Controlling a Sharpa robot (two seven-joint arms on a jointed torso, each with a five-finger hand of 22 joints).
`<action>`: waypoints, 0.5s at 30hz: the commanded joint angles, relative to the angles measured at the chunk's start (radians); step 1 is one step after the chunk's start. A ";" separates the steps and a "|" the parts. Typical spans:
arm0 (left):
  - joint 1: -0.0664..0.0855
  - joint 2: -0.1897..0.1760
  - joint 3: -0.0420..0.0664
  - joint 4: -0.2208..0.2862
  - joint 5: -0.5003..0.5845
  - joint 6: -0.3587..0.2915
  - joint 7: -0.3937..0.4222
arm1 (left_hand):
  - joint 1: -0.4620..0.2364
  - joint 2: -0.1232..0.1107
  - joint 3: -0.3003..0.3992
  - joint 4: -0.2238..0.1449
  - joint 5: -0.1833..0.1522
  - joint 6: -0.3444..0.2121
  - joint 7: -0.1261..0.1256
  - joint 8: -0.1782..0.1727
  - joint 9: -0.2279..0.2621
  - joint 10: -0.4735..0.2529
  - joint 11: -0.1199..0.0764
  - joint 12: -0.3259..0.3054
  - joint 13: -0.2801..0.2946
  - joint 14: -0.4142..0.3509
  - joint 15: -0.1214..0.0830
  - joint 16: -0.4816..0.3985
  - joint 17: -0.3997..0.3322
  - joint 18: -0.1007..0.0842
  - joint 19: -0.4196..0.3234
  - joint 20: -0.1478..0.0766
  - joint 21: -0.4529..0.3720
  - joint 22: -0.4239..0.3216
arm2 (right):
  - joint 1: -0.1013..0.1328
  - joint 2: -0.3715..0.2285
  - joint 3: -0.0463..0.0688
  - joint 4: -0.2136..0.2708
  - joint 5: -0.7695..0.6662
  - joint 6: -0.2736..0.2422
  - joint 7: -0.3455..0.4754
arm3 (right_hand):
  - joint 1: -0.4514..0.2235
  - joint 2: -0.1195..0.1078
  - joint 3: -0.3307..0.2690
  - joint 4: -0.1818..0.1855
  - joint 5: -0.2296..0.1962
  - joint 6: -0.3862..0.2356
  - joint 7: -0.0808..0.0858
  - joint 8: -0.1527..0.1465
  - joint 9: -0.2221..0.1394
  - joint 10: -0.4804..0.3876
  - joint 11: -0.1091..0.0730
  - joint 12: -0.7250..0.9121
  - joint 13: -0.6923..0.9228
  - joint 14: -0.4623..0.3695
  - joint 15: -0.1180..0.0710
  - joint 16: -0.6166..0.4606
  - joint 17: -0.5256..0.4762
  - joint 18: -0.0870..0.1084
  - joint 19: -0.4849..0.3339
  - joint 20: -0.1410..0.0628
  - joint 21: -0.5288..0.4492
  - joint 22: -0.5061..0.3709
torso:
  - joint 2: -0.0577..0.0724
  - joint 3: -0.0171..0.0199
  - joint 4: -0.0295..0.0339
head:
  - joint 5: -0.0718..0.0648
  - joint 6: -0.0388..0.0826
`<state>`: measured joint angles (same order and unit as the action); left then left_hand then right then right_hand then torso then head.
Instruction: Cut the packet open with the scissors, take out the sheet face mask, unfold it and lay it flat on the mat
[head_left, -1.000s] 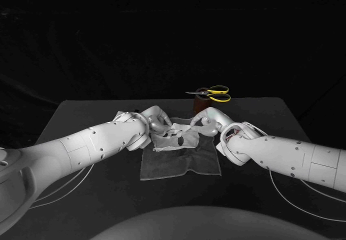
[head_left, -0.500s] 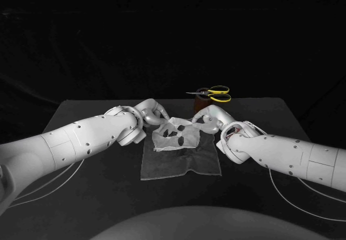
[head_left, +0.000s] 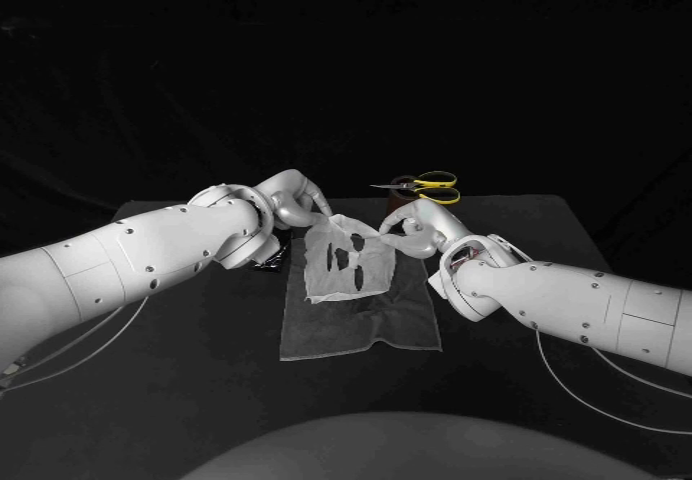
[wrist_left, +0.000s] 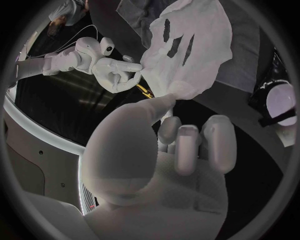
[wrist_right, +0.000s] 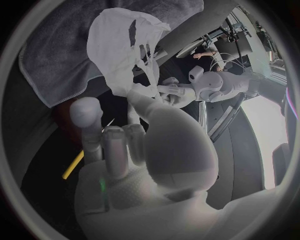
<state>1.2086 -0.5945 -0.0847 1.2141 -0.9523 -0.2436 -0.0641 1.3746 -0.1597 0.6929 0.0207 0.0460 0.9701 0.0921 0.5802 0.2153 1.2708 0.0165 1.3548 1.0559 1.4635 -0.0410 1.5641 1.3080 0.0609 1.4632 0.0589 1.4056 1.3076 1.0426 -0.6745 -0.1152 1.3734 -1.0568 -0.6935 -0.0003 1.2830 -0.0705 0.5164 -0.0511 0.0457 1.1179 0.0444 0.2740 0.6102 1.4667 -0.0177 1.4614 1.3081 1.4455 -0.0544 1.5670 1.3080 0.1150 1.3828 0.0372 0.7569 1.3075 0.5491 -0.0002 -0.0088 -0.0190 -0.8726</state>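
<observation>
The white sheet mask hangs unfolded above the grey mat, its eye and mouth holes showing. My left hand pinches one upper corner and my right hand pinches the other; the lower edge hangs down to the mat. In the left wrist view the mask stretches from my left hand to my right hand. In the right wrist view the mask hangs over the mat between my right hand and my left hand. The yellow-handled scissors rest on a brown holder behind.
A dark, shiny packet lies on the table beside the mat's left edge, under my left forearm. The black table has free room in front of the mat and on both sides.
Both hands have risen and drawn apart, lifting the crumpled mask off the mat and spreading it open. My left hand moved up and back.
</observation>
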 joint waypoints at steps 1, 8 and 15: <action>0.024 -0.012 0.000 0.020 -0.070 0.034 0.033 | -0.010 -0.001 0.003 -0.004 0.004 -0.001 0.003 0.006 0.041 0.009 0.001 0.004 0.002 0.107 -0.003 0.007 0.263 -0.012 0.004 -0.006 0.008 0.116 | 0.005 -0.002 0.001 0.009 0.005 -0.005 0.028 | -0.005 0.008 0.006 -0.002 0.003 0.007 0.003 0.003 0.031 0.077 -0.009 0.002 0.199 0.125 -0.026 0.004 0.263 0.008 -0.001 -0.007 0.002 0.099 | -0.002 0.0011 0.0005 | 0.001 0.000; 0.056 -0.019 -0.001 0.031 -0.102 0.073 0.019 | -0.011 -0.002 0.003 -0.006 0.004 -0.001 0.003 0.007 0.041 0.010 0.001 0.004 0.004 0.107 -0.002 0.007 0.263 -0.012 0.005 -0.006 0.010 0.118 | 0.009 -0.002 0.001 0.016 0.001 0.007 0.025 | -0.006 0.008 0.007 -0.002 0.003 0.007 0.003 0.003 0.031 0.077 -0.009 0.001 0.199 0.125 -0.026 0.004 0.263 0.008 -0.001 -0.007 0.001 0.099 | 0.002 0.0011 -0.0013 | 0.004 0.000; 0.062 -0.025 -0.001 0.033 -0.111 0.090 0.004 | -0.011 -0.002 0.003 -0.006 0.004 -0.001 0.003 0.007 0.041 0.010 0.001 0.004 0.004 0.107 -0.002 0.007 0.263 -0.012 0.005 -0.006 0.011 0.118 | 0.011 -0.008 0.001 0.024 0.000 -0.008 0.032 | -0.006 0.008 0.007 -0.002 0.003 0.007 0.003 0.003 0.031 0.077 -0.009 0.001 0.199 0.125 -0.026 0.004 0.263 0.008 -0.001 -0.007 0.001 0.099 | 0.002 0.0015 -0.0003 | 0.002 0.000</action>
<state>1.2682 -0.6183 -0.0863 1.2445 -1.0361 -0.1906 -0.0567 1.3745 -0.1598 0.6955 0.0179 0.0460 0.9684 0.0904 0.5802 0.2304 1.2741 0.0201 1.3545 1.0594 1.4634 -0.0408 1.5673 1.3081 0.0610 1.4631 0.0590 1.4124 1.3074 1.0514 -0.6809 -0.1155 1.3938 -1.0533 -0.6929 0.0160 1.2818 -0.0717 0.5189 -0.0539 0.0439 1.1183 0.0469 0.2704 0.6109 1.4667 -0.0177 1.4610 1.3073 1.4455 -0.0544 1.5674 1.3074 0.1144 1.3822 0.0378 0.7569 1.3078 0.5506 0.0005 -0.0095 -0.0157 -0.8726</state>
